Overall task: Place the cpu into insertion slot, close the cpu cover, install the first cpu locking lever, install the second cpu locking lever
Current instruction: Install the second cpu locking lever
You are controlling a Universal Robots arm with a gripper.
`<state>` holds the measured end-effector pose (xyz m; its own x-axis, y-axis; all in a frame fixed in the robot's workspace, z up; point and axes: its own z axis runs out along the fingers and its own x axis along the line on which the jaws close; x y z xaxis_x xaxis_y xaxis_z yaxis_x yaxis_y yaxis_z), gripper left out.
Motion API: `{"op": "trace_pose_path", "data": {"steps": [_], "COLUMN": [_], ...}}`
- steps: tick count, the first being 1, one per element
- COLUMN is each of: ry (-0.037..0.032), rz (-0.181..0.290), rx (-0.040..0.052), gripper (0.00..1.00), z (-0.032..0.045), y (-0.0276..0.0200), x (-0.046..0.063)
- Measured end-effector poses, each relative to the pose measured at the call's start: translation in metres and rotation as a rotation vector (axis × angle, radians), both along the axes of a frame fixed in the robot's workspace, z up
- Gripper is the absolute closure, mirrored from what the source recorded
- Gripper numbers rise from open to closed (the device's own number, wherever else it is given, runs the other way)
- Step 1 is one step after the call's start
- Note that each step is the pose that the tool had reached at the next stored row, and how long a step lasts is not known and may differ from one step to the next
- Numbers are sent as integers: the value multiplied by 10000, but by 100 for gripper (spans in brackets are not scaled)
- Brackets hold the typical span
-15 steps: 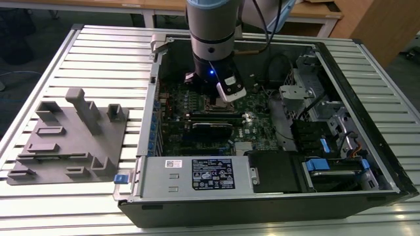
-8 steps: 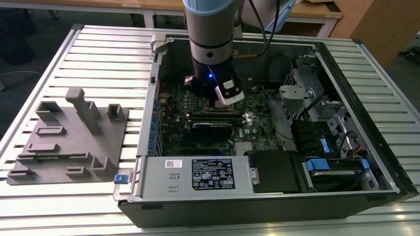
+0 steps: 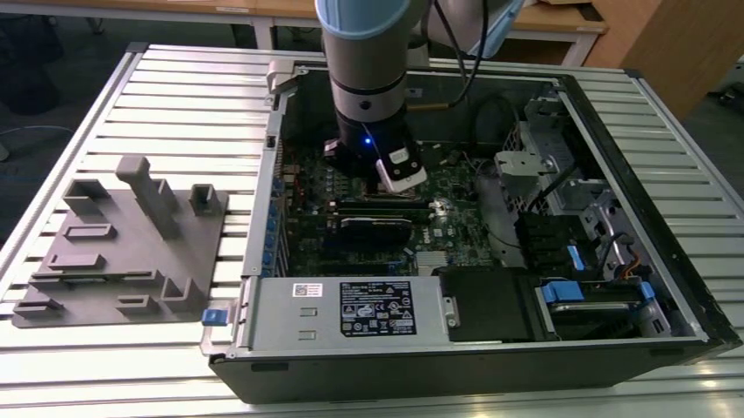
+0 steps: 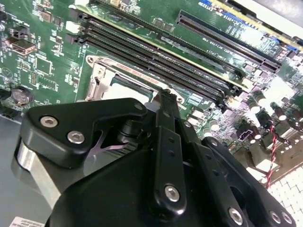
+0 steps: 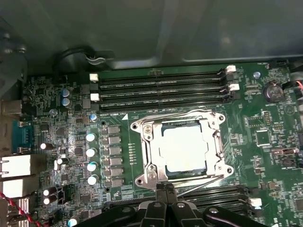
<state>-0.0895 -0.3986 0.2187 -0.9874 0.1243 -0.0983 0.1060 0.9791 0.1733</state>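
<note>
The gripper (image 5: 165, 189), fingers pressed together with nothing between them, hangs just beside the socket, where the cpu (image 5: 182, 148) sits framed by the closed cpu cover (image 5: 213, 124).

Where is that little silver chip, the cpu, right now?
In the first wrist view the cpu sits in its socket on the green motherboard, framed by the cpu cover, between the memory slots and the gripper.

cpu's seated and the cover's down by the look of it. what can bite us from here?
1. The end effector sits at the edge of the cpu cover; a small offset could slip it off the thin lever wire onto the cpu.
2. Memory slots flank the socket closely, so a sideways sweep might strike their latches.
</note>
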Motion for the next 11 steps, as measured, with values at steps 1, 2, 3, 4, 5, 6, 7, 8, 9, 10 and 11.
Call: {"op": "trace_pose_path", "data": {"steps": [1, 2, 3, 4, 5, 6, 7, 8, 9, 10, 11], "ry": [-1, -2, -4, -5, -5, -5, -5, -5, -4, -4, -4], "rz": [0, 0, 0, 0, 0, 0, 2, 1, 1, 0, 0], "rx": [0, 1, 2, 3, 2, 1, 3, 3, 2, 2, 2], "gripper": [89, 89, 89, 89, 89, 89, 89, 89, 89, 89, 89], "z": [-4, -8, -11, -13, -15, -16, -17, -18, -18, -18, -18], "y": [0, 0, 0, -1, -3, -6, -10, -16, -23, -31, -39], "x": [-8, -16, -23, -29, -34, -37, -39, -40, -40, -40, -40]}}
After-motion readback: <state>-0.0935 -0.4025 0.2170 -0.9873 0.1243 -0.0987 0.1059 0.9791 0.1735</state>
